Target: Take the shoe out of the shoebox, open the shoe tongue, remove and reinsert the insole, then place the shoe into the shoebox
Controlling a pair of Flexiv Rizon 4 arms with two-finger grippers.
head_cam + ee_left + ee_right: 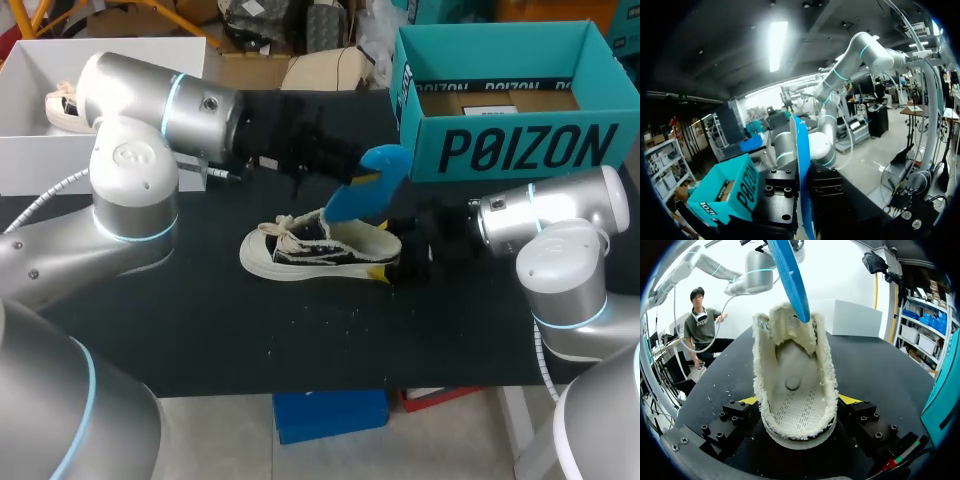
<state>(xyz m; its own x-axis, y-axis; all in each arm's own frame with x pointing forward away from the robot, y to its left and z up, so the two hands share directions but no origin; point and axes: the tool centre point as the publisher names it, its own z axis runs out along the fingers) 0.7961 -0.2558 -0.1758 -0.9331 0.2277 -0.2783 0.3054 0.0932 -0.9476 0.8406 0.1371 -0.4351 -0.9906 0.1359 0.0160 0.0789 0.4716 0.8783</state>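
Gripping the insole (365, 190) between closed fingers, the left gripper (802, 200) is held above the shoe (310, 245). The insole is stood steeply, lower tip at the shoe's mouth, upper end leaning heelward. The heel is clamped from both sides by the right gripper (799, 407), toe pointing away. The shoebox (500, 150) is found beyond the heel. For reinsertion, the insole must be lowered toeward along the shoe's length.

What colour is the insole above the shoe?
The insole is bright blue, clearest in right wrist view.
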